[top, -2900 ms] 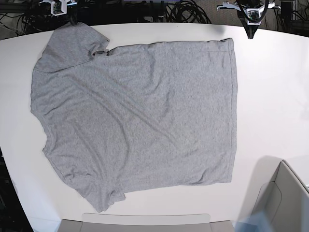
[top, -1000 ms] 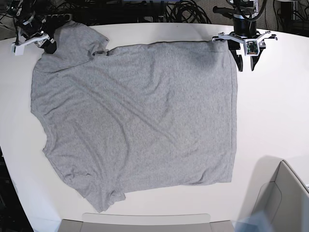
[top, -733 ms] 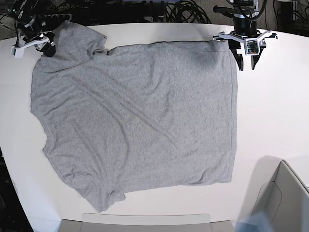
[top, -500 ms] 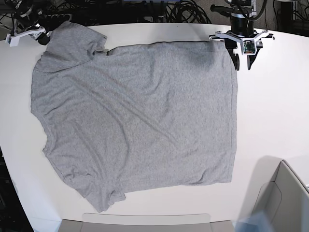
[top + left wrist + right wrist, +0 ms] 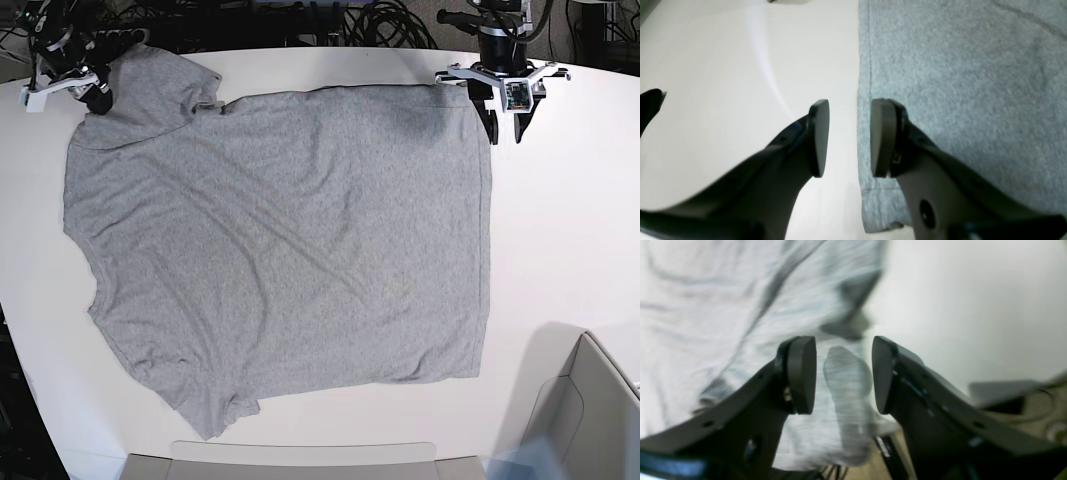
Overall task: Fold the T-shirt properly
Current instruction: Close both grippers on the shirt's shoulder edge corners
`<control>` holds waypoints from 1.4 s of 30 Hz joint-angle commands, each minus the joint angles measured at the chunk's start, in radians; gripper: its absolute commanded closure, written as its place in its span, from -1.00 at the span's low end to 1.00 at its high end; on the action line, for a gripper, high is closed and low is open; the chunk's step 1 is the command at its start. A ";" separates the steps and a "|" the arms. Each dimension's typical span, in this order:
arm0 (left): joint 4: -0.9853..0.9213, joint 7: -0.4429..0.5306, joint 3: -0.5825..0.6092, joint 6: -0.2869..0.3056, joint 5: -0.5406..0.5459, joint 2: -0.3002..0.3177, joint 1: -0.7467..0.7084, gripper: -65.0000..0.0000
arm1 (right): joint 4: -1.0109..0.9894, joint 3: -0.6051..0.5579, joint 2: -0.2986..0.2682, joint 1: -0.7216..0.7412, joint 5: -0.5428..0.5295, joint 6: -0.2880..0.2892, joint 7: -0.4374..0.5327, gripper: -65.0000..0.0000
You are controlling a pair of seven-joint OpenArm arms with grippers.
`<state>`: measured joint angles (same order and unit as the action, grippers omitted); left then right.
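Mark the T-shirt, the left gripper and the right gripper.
T-shirt point(image 5: 280, 240): base view, middle of the grey body.
left gripper point(image 5: 849, 138): left wrist view, gap between its open fingertips, over the shirt's hem.
right gripper point(image 5: 843, 375): right wrist view, gap between its open fingertips.

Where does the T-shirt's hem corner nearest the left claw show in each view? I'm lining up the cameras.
Base: the T-shirt has that corner at upper right, beside the open left claw.
Left wrist: the hem edge runs between the two fingers, its corner at the bottom, centre.
Right wrist: not in it; only a sleeve end of the shirt between the open right claw.
Shared landmark: the white table.
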<state>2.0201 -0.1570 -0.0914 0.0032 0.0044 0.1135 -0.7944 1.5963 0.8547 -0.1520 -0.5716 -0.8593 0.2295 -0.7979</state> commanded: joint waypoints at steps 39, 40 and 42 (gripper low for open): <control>-0.246 -0.425 -0.192 0.157 0.957 0.125 0.063 0.17 | -0.001 -0.024 -0.011 -0.043 0.031 -0.003 -0.058 0.16; -0.266 -0.458 -0.193 0.185 0.957 0.124 0.068 0.17 | -0.001 -0.024 -0.011 -0.043 0.031 -0.003 -0.058 0.16; -0.304 -0.477 -0.193 0.214 0.957 0.121 0.069 0.17 | -0.001 -0.024 -0.011 -0.043 0.031 -0.003 -0.058 0.16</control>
<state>1.7161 -0.6052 -0.2802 0.2352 0.9726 0.2298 -0.7143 1.5982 0.8307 -0.1577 -0.5983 -0.8845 0.2523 -0.7998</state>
